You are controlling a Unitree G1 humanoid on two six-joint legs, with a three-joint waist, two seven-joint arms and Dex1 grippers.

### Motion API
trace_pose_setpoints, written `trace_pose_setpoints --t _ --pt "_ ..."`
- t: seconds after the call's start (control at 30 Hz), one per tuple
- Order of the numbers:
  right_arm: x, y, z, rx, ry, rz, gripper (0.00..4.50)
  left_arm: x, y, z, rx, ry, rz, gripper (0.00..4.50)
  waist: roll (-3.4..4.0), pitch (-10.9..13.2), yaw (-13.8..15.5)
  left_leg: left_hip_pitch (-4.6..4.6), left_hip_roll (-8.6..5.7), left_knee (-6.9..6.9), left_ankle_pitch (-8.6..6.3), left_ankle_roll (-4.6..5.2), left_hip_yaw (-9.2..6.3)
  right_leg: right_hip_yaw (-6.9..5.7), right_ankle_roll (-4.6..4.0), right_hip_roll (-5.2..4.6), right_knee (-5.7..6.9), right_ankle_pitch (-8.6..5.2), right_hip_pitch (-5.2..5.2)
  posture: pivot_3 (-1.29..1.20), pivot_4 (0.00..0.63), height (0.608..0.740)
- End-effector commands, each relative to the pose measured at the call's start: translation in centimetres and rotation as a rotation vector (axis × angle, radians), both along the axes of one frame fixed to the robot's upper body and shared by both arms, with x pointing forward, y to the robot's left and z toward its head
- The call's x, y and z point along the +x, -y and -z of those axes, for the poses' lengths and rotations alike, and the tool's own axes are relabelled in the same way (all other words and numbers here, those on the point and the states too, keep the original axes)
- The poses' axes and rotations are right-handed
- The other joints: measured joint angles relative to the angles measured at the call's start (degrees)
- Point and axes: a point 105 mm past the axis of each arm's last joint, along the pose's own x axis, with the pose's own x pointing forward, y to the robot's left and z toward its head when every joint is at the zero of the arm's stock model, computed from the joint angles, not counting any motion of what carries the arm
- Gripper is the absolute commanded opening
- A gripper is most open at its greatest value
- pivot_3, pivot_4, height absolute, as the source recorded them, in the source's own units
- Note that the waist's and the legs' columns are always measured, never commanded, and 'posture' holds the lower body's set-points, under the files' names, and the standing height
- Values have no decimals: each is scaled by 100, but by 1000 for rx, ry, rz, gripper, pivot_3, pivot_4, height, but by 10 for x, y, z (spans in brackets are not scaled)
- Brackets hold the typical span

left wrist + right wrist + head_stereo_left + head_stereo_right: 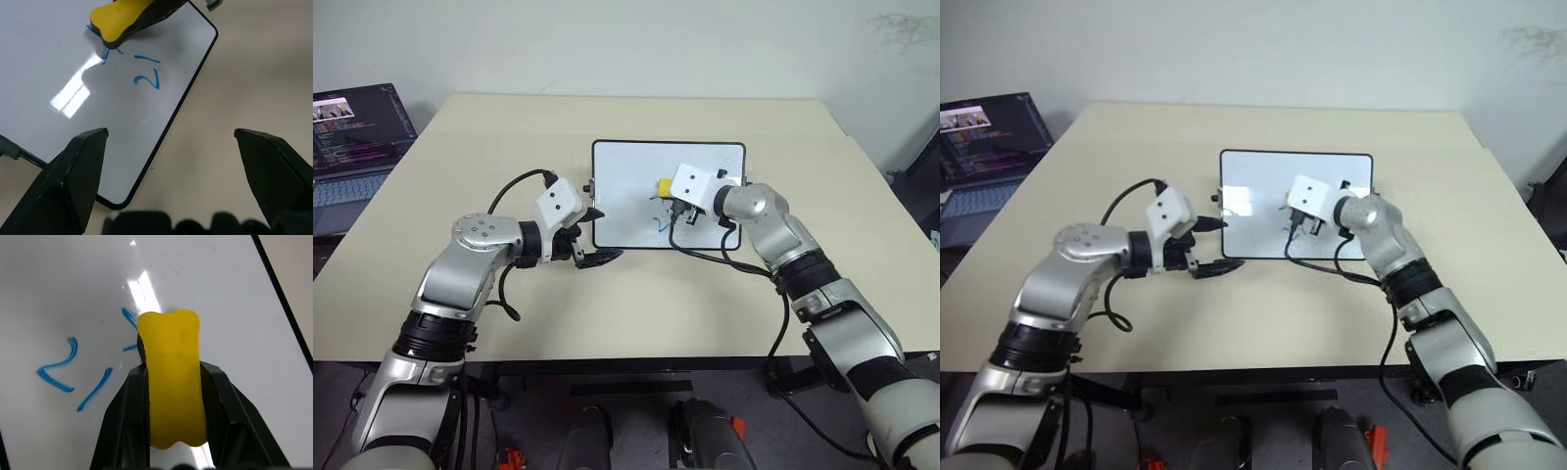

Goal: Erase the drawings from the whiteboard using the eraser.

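The whiteboard [625, 176] lies flat at the table's middle, black-framed, with knobs on its short sides. Blue drawings [147, 77] sit on its near half: a "21" and a few strokes [57, 370] beside the eraser. My right gripper [173, 366] is shut on the yellow eraser [663, 185], whose far end is at the strokes over the board's centre; whether it touches the surface I cannot tell. My left gripper [599, 236] hangs open and holds nothing at the board's near left corner, one finger [80, 161] over the board and the other over the table.
A laptop [352, 137] with a lit dark screen stands off the table's far left. The beige table [509, 137] extends on all sides of the board. Black cables loop from both wrists near the board's front edge.
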Motion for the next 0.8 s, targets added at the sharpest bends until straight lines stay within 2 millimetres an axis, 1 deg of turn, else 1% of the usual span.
trace_pose_setpoints --t 0.03,0.13,0.2,0.3,0.47,0.63,0.7,0.8 --pt "3 -15 -14 -12 57 -31 1049 -1 3 -12 -9 56 3 4500 0 0 -3 0 0 0 0 0 -1 -1 0 0 0 0 0 0 150 740" --pt "4 -22 -17 -13 68 -42 1049 -1 3 -13 -13 60 -1 4500 0 0 -17 2 3 1 1 1 -2 -1 -3 3 1 2 0 0 150 740" --pt "5 -19 -14 -24 62 -36 1049 -1 3 -13 -12 61 -2 4500 0 0 -13 2 3 0 1 1 -3 -1 -4 4 2 2 0 0 150 740" --pt "8 -5 -7 -43 48 -5 1049 -1 2 -13 -12 62 -3 4500 0 0 -6 1 3 0 1 1 -2 0 -3 4 0 2 2 0 150 740" --pt "10 34 4 -88 18 63 1048 -1 2 -14 -14 64 -3 4500 -3 -2 63 1 3 1 1 1 -5 -3 -4 4 -1 2 5 0 150 740" --pt "4 71 13 -121 -14 117 1048 1 2 -14 -15 66 -4 4500 -3 -2 97 5 3 20 0 1 -6 -3 -3 2 -14 1 29 0 150 740" --pt "2 80 16 -132 -22 129 1048 1 2 -14 -17 67 -5 4500 -4 -2 100 8 2 23 0 0 -4 -3 -3 -2 -15 1 35 0 150 740" --pt "-1 83 17 -138 -25 129 1048 1 2 -14 -17 68 -6 4500 -4 -2 93 11 2 23 0 0 -5 -4 -3 -3 -17 1 36 0 150 740"
